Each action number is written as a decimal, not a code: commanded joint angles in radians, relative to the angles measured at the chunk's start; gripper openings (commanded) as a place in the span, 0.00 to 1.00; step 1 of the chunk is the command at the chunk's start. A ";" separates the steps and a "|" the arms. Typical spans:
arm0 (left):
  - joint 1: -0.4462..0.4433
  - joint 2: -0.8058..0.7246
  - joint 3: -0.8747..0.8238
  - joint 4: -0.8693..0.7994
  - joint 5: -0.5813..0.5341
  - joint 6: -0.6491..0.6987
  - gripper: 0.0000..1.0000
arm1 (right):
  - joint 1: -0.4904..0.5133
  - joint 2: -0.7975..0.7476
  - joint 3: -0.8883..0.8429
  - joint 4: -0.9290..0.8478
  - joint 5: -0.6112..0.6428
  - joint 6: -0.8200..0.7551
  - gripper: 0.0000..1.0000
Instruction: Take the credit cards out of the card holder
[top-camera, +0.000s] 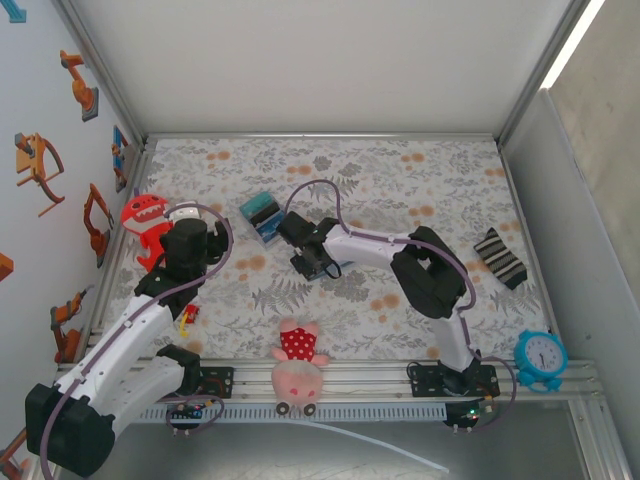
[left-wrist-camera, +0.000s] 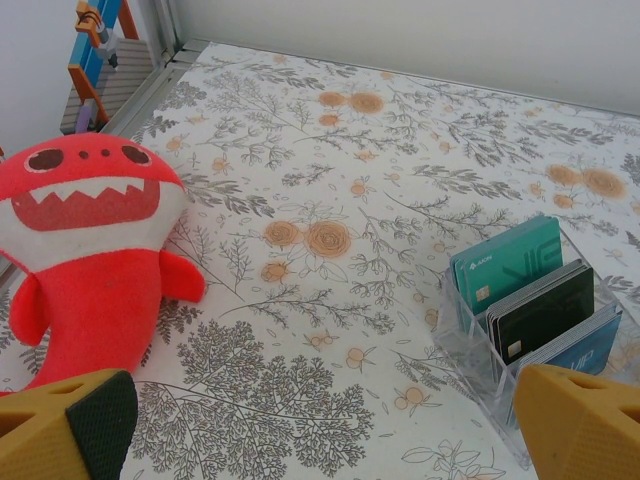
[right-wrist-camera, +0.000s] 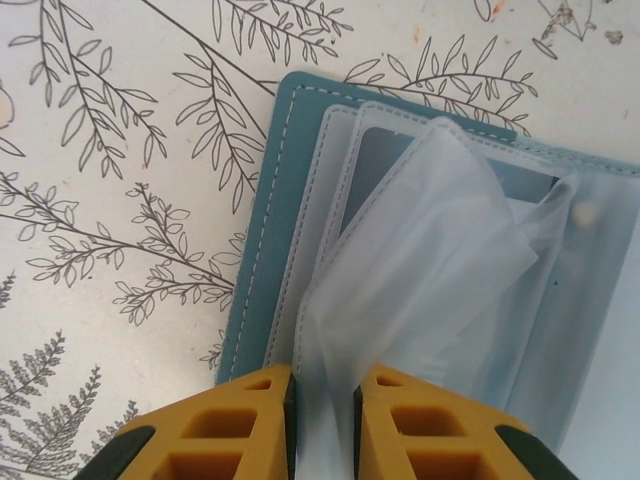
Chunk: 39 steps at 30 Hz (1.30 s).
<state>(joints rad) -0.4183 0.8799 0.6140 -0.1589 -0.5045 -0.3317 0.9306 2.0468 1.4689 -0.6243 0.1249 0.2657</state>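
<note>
Your right gripper (right-wrist-camera: 322, 420) has its yellow fingers (right-wrist-camera: 245, 430) drawn nearly together, pinching a clear, floppy plastic sleeve (right-wrist-camera: 420, 260) that rises from the open slate-blue bi-fold card holder (right-wrist-camera: 270, 220); the sleeve bends up between the pads while the holder's stitched blue panel lies flat on the floral-printed bench top (top-camera: 400, 180). From above, you see that gripper (top-camera: 312, 262) and the holder near the middle of the bench, a little toward its left side. Your left gripper (left-wrist-camera: 320, 440) stands wide apart with nothing between its fingers, hovering by the left edge of the bench. Ahead of it on one side lies a red plush shark (left-wrist-camera: 85, 250), and on the other a clear plastic card rack (left-wrist-camera: 470, 350) holding teal, black and blue cards (left-wrist-camera: 510, 265) upright in its slots.
</note>
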 joint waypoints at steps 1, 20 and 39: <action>0.004 -0.018 0.031 -0.022 -0.006 0.014 0.97 | -0.008 -0.054 0.007 -0.020 0.007 0.021 0.19; 0.004 -0.036 0.033 -0.034 0.008 0.017 0.97 | -0.034 -0.078 -0.018 0.014 -0.060 0.048 0.35; 0.004 -0.039 0.033 -0.030 0.015 0.011 0.97 | -0.053 -0.087 -0.051 0.031 -0.089 0.048 0.49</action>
<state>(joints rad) -0.4183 0.8539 0.6155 -0.1806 -0.4969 -0.3286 0.8791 1.9903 1.4338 -0.6071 0.0635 0.3080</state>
